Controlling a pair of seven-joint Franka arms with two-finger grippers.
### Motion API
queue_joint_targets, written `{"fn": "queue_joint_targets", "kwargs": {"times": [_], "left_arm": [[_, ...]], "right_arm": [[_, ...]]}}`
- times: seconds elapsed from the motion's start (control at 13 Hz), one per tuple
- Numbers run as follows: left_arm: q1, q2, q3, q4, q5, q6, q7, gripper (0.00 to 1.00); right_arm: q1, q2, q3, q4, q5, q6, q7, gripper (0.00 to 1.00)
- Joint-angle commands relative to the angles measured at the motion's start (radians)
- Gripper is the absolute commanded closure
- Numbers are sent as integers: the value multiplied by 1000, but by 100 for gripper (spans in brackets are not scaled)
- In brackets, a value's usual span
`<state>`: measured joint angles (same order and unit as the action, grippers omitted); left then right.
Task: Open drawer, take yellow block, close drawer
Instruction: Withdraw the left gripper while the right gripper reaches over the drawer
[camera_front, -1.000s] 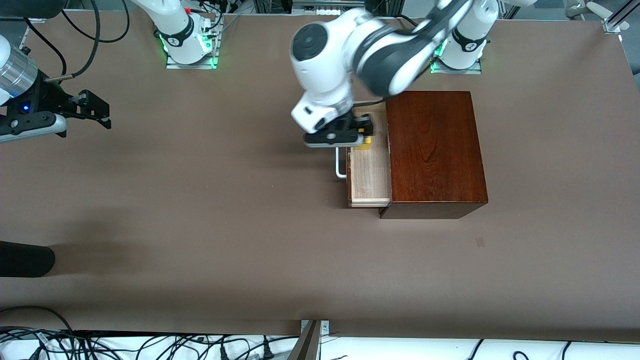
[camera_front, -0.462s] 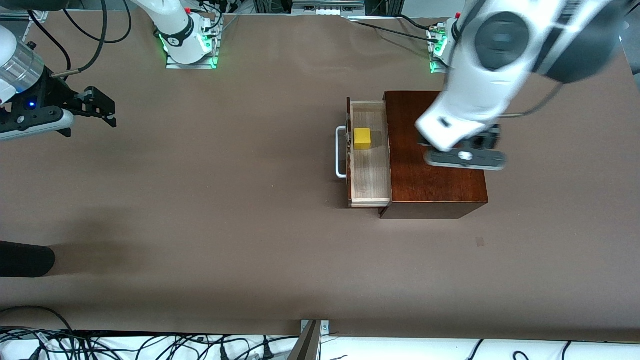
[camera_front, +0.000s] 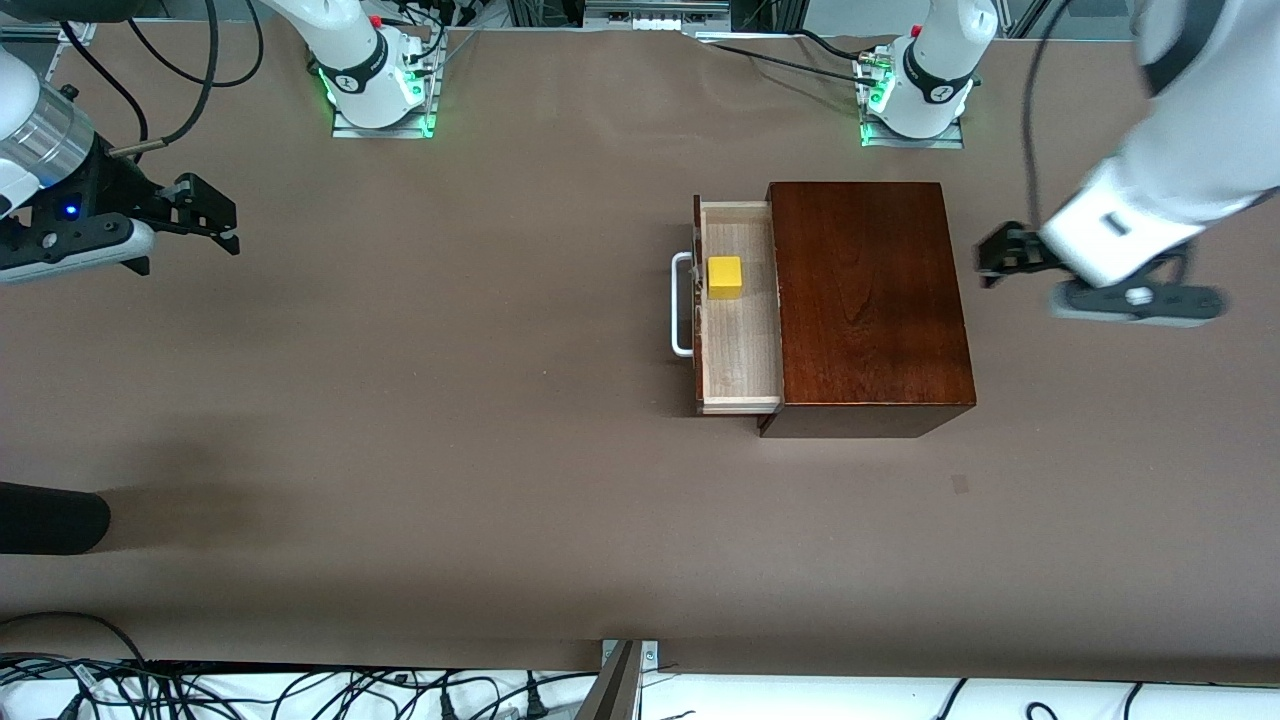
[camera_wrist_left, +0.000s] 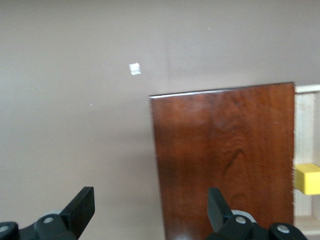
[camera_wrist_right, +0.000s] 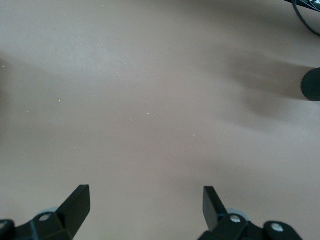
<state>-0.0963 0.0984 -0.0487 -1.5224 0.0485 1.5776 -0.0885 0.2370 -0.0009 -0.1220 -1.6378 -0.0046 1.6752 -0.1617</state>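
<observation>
The dark reddish-brown wooden box (camera_front: 870, 300) has its drawer (camera_front: 740, 350) slid open, white handle (camera_front: 682, 305) toward the right arm's end. The yellow block (camera_front: 725, 277) sits in the pale drawer, free of both grippers. My left gripper (camera_front: 992, 258) is open and empty, up over the table beside the box toward the left arm's end. The left wrist view shows its open gripper (camera_wrist_left: 150, 205), the box top (camera_wrist_left: 225, 150) and the yellow block (camera_wrist_left: 307, 178). My right gripper (camera_front: 215, 222) is open and empty at the right arm's end, waiting; its wrist view shows the gripper (camera_wrist_right: 145, 200) over bare table.
A black cylinder end (camera_front: 50, 518) lies at the table's edge at the right arm's end, nearer the front camera; it also shows in the right wrist view (camera_wrist_right: 312, 85). A small pale mark (camera_front: 960, 484) is on the brown table nearer the camera than the box.
My left gripper has swung from over the yellow block in the drawer, across the box top, to the left arm's end. The block stayed in the drawer. The right gripper shifted slightly.
</observation>
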Motion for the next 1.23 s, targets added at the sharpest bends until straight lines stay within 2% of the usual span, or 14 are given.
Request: {"fn": "queue_joint_targets", "kwargs": {"times": [0.0,0.23,0.46,0.62,0.77,0.92,1.15], "left_arm": [[-19,-140,70,-191,-45,113,33,0],[-8,-129,78,-174,-32,67,35,0],[-10,-117,75,-153,-30,45,49,0],[-11,-120,73,-151,-32,41,113,0],[-3,-120,86,-156,-35,24,160,0],[7,-118,83,-154,-35,13,156,0],[7,-118,73,-154,-35,1,162,0]], "right_arm": [[4,4,12,19,14,-20,5,0],[59,33,33,19,15,-22,-12,0],[207,85,61,18,21,-45,-10,0],[312,97,62,19,58,-29,-19,0],[436,128,74,38,57,0,-24,0],[560,198,74,113,52,32,-33,0],[668,382,74,312,51,64,-105,0]]}}
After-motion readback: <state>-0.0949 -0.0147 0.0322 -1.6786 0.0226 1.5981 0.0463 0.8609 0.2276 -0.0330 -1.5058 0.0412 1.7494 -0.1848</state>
